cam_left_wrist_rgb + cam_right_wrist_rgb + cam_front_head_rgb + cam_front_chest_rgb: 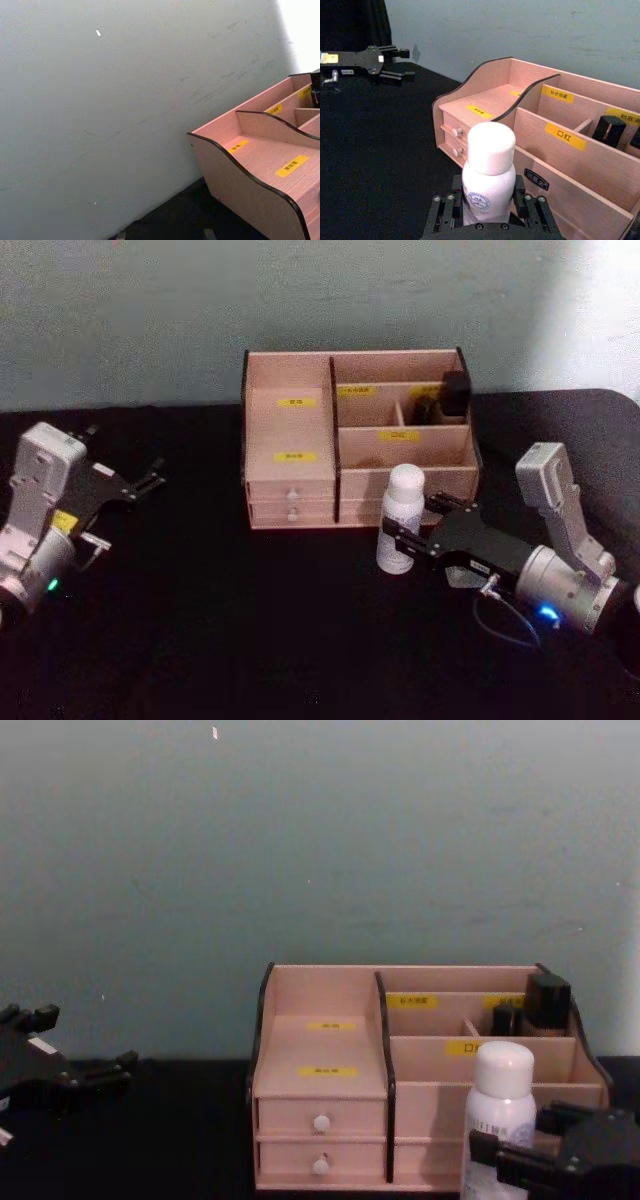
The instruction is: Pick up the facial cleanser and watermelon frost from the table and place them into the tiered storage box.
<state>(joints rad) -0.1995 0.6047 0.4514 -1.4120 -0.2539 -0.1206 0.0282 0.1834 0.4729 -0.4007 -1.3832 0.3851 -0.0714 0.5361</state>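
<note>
The facial cleanser, a tall white bottle with a rounded cap, stands upright just in front of the tiered storage box, at its right half. My right gripper is shut on the bottle's middle, a finger pressed on each side. From the chest the bottle shows at lower right with the gripper around it. The pale pink box sits at the table's back centre. My left gripper hovers open at the far left. The watermelon frost shows in part beneath my right gripper.
Small black bottles stand in the box's back right compartment. Two white-knobbed drawers face me on its left half. The box's dark-edged side wall lies close to the left wrist. Black tabletop stretches between the left arm and the box.
</note>
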